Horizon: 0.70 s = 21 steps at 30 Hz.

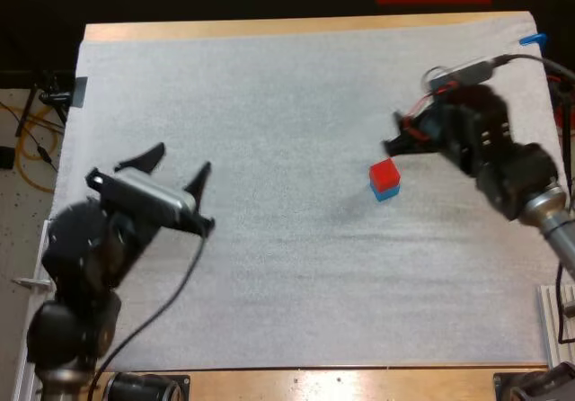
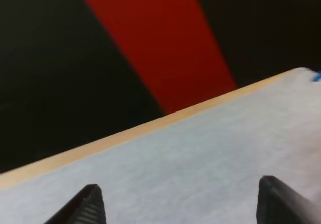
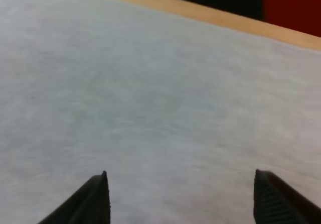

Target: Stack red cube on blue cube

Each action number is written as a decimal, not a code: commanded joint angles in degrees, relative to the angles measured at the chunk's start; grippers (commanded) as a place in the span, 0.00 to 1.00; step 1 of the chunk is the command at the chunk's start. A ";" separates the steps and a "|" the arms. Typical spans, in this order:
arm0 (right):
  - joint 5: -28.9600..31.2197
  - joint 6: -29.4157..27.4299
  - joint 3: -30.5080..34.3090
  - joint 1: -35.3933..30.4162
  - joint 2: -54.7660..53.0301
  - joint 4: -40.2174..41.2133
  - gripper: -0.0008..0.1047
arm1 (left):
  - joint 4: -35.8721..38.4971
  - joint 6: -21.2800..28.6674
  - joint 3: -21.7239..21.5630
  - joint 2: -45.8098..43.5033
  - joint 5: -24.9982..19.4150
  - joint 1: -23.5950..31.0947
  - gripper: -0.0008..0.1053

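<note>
The red cube (image 1: 384, 174) sits on top of the blue cube (image 1: 388, 193) at the right of the white mat; just a thin blue edge shows beneath the red one. My right gripper (image 1: 395, 129) hovers a little behind and above the stack, clear of it, fingers apart. In the right wrist view that gripper (image 3: 180, 174) stands open over bare mat. My left gripper (image 1: 180, 160) is open over the mat's left side, far from the cubes. In the left wrist view its two fingers (image 2: 179, 184) stand wide apart, facing the table's far edge.
The white mat (image 1: 269, 266) covers nearly the whole table. A wooden edge (image 1: 296, 27) runs along the far side. Cables and floor lie beyond the table's left side.
</note>
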 commanded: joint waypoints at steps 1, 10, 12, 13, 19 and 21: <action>-0.07 -0.52 -0.60 -1.69 -1.01 -0.58 0.57 | -2.52 -0.52 -0.51 0.63 1.19 2.23 0.60; -0.07 0.61 -0.60 -13.24 -6.49 3.05 0.57 | -3.61 -0.54 -0.47 1.15 0.75 7.53 0.60; -0.07 0.63 -0.60 -15.86 -8.98 4.49 0.57 | -3.56 -0.54 -0.47 0.37 0.75 7.53 0.60; -0.07 0.63 -0.60 -16.45 -9.39 4.89 0.57 | -3.56 -0.54 -0.47 0.10 0.75 7.53 0.60; -0.07 0.31 0.32 -20.13 -15.95 7.01 0.57 | -3.16 -0.54 -0.47 -2.37 0.75 7.53 0.60; -0.07 0.35 2.53 -20.23 -19.50 6.98 0.57 | -2.23 -0.54 -0.47 -3.71 0.75 7.53 0.60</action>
